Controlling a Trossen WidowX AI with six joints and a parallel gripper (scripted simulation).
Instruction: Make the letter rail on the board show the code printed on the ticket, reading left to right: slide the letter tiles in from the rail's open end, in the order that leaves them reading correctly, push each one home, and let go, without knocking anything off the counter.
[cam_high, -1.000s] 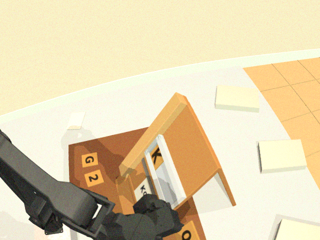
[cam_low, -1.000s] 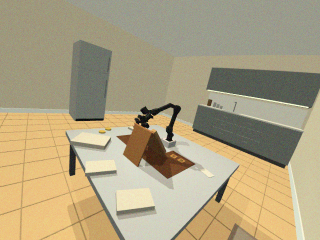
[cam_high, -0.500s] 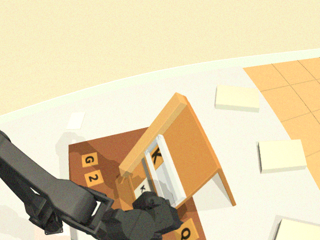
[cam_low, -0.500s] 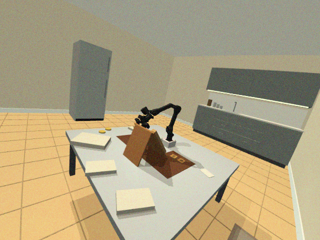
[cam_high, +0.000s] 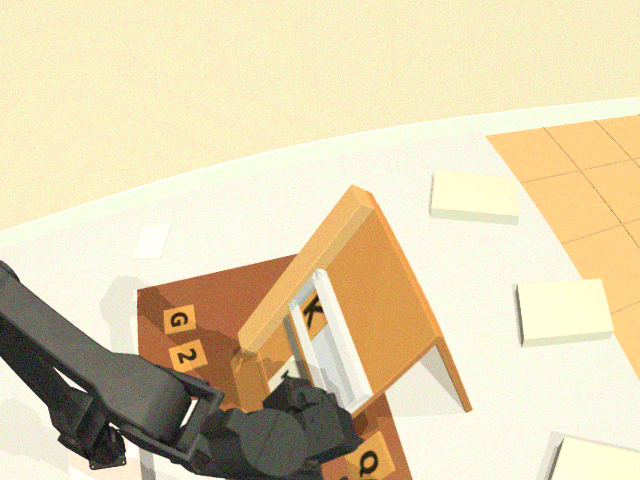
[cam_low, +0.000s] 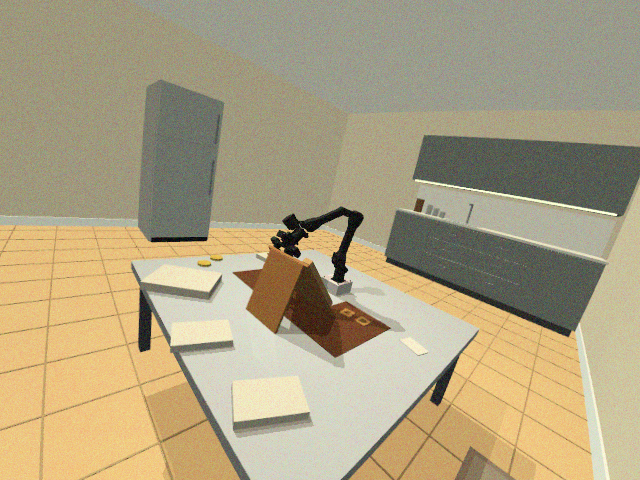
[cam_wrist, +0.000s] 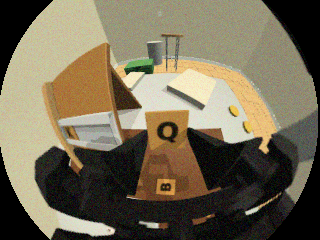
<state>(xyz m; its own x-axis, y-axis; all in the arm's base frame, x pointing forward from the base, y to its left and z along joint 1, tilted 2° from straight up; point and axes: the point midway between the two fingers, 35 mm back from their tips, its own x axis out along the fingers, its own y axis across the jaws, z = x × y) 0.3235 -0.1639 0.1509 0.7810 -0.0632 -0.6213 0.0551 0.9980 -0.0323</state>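
My gripper (cam_wrist: 167, 138) is shut on the Q tile (cam_high: 373, 454) (cam_wrist: 167, 122), holding it raised with its letter upright in the wrist view. It is beyond the lower, open end of the white rail (cam_high: 342, 338) (cam_wrist: 89, 120), apart from it. The rail is on the tilted wooden board (cam_high: 395, 289) (cam_wrist: 82, 95). The K tile (cam_high: 312, 316) sits at the rail's far end. The ticket (cam_high: 293, 367) below the rail is mostly hidden by the arm and its code cannot be read. G (cam_high: 179, 319) and 2 (cam_high: 187, 355) tiles lie on the brown mat (cam_high: 222, 289); the B tile (cam_wrist: 165, 187) lies below Q.
Cream blocks (cam_high: 474, 195) (cam_high: 563, 310) (cam_low: 181, 281) (cam_wrist: 192, 87) stand behind and beside the board. A small white card (cam_high: 152, 241) (cam_low: 414, 346) lies beyond the mat. Two yellow discs (cam_low: 204, 262) (cam_wrist: 234, 110) lie near the counter's edge. The board's raised side is close to the gripper.
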